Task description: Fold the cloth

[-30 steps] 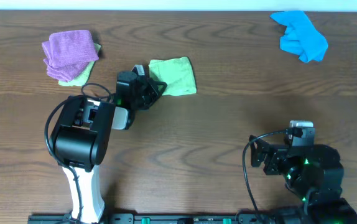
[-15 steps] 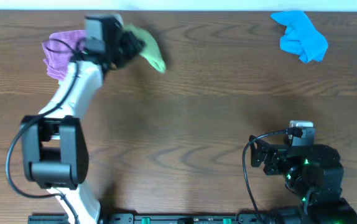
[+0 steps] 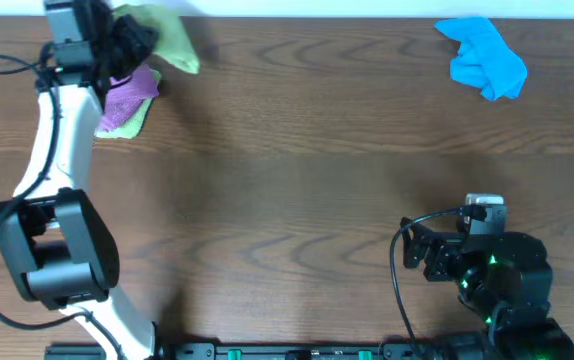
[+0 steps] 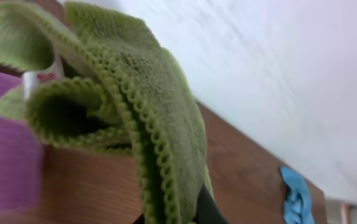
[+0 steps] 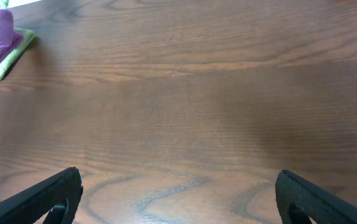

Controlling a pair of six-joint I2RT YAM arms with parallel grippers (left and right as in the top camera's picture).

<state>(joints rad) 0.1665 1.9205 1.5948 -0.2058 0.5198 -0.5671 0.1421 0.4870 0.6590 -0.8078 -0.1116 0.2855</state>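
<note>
Overhead view: the left gripper is clenched on the cloth, which hangs bunched at the far left, just over the purple cloth. The right gripper rests near right, spread wide and empty. This looks like stacking; next, lower the cloth flat onto the pile, then release.

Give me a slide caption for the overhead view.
Left gripper holds the lime cloth near the purple cloth; right gripper sits open.

Lime-green microfibre cloth, scalloped hem, white label showing. Bunched and doubled over itself, it hangs clear of the table near its far left corner.
</note>
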